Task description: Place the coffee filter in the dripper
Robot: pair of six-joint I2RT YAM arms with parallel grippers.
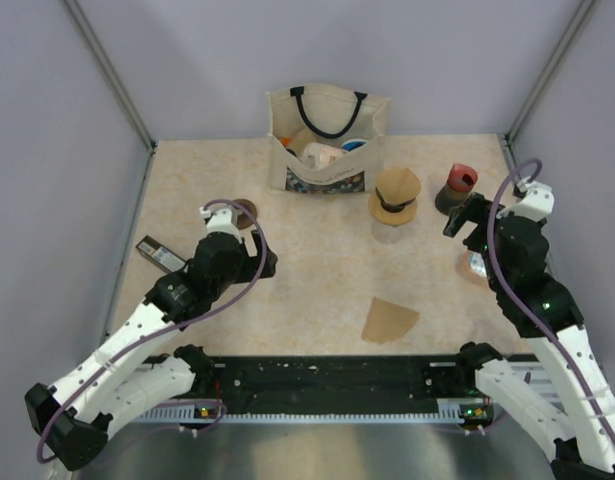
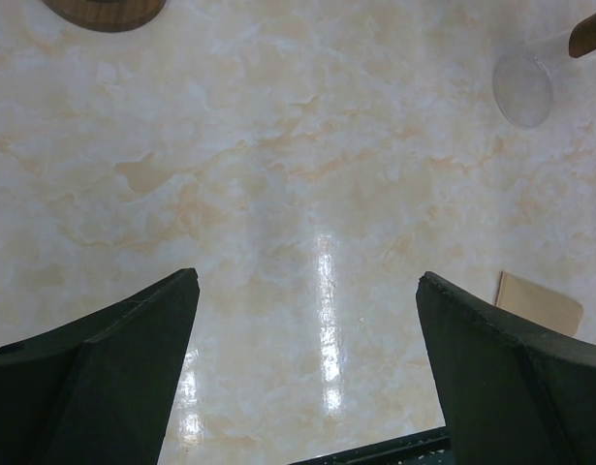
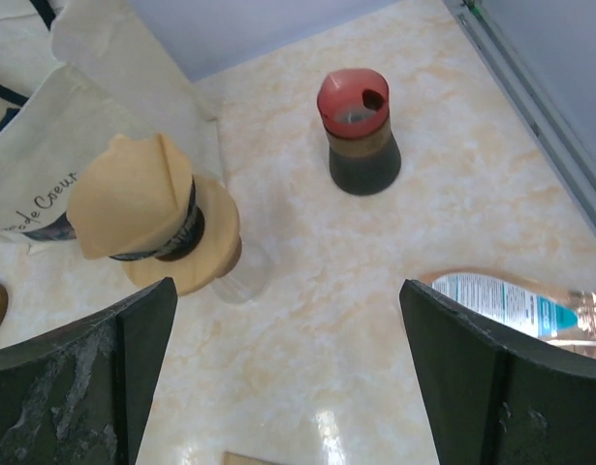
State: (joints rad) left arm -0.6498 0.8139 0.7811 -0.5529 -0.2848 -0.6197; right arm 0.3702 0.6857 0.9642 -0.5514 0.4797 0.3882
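The dripper [image 1: 394,208] stands at the back, right of centre, on a clear glass cup [image 3: 245,281]. A tan paper cone, a coffee filter [image 3: 131,205], sits in its top above a dark band [image 3: 177,238] and the tan ring base [image 3: 208,254]. A second coffee filter [image 1: 389,320] lies flat near the front edge and also shows in the left wrist view [image 2: 538,302]. My left gripper [image 1: 265,262] [image 2: 307,279] is open and empty over bare table. My right gripper [image 1: 459,216] [image 3: 288,286] is open and empty, to the right of the dripper.
A cream tote bag [image 1: 327,140] with items stands at the back centre. A dark grinder with a red top [image 3: 356,131] is right of the dripper. A plastic bottle [image 3: 516,302] lies at the right. A tan ring with a dark centre [image 1: 245,212] and a dark flat object [image 1: 159,253] are at the left.
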